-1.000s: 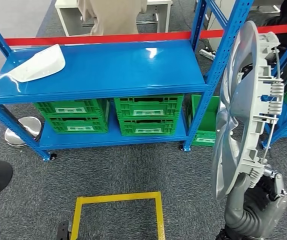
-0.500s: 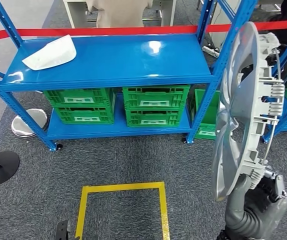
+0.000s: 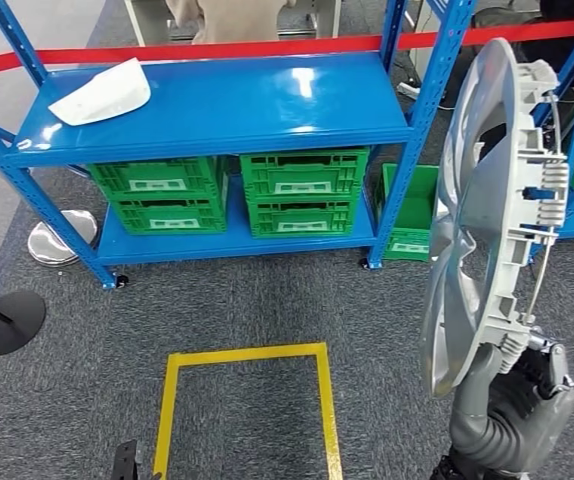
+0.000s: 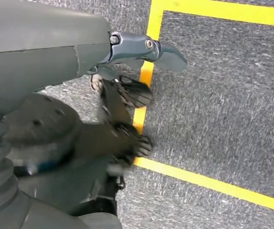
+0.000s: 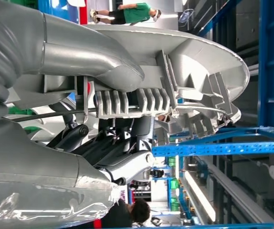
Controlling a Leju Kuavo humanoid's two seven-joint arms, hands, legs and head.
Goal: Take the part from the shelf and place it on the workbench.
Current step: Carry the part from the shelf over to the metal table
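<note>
in front of the blue shelf (image 3: 216, 110), off toward its right-hand post, the right hand (image 3: 514, 405) is grasping the silver wheel cover (image 3: 488, 210) by its lower rim and holding it upright on edge, well clear of the shelf boards; its ribbed back with clips and a wire ring is facing right, its dished face turning toward the shelf. in the right wrist view the thick thumb (image 5: 92, 57) is pressing along the cover's face (image 5: 186, 52) while the darker fingers (image 5: 103, 143) are curling in behind the rim. the left hand (image 4: 128, 119) is hanging low over the carpet in front of the shelf, its fingers lying loosely apart and gripping nothing, just above a corner of the yellow floor square (image 4: 144, 76). that yellow square (image 3: 246, 352) is lying on the grey carpet in front of the shelf's middle. a white curved panel (image 3: 103, 92) is resting on the shelf's top board near its left end. green crates (image 3: 299, 195) are sitting stacked on the shelf's lower board, and another green crate (image 3: 408, 215) is standing on the floor just right of the shelf's right post. a red barrier tape (image 3: 193, 50) is stretching behind the shelf, with a person in pale clothing (image 3: 235, 15) standing beyond it
</note>
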